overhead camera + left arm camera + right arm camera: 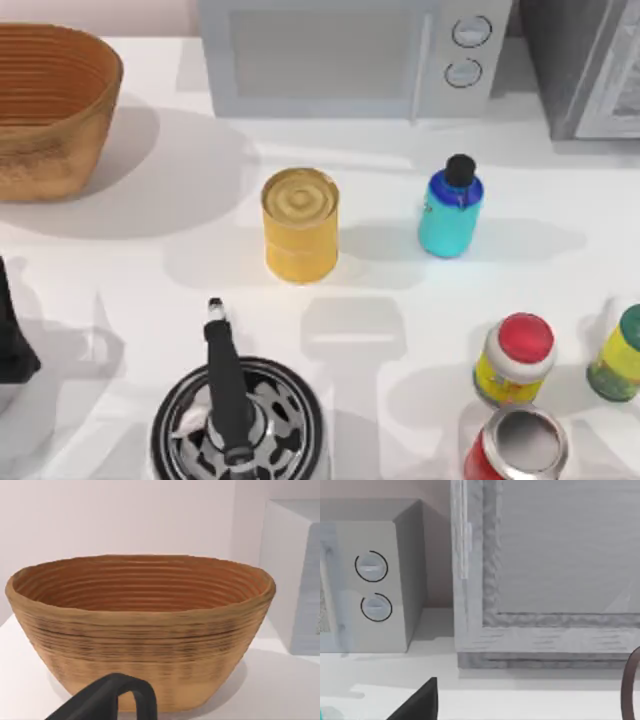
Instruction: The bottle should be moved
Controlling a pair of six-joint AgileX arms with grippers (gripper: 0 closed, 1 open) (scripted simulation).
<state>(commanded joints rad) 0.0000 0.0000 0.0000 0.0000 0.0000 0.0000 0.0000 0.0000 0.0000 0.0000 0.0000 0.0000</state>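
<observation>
Left hand (12,350) sits parked at the desk's (120,260) left edge, a dark shape below the woven basket (45,105) — whether it is released or clenched I cannot tell. Moving right, the yellow can (300,225) stands upright mid-desk, and well apart to its right stands the bottle (450,208), upright, in front of the microwave (350,55). Right hand (417,702) shows as what seems a single dark finger facing the microwave's dials — grip unclear.

Open table surrounds the bottle (449,212): yellow can (300,224) beside it, microwave (350,55) behind.
</observation>
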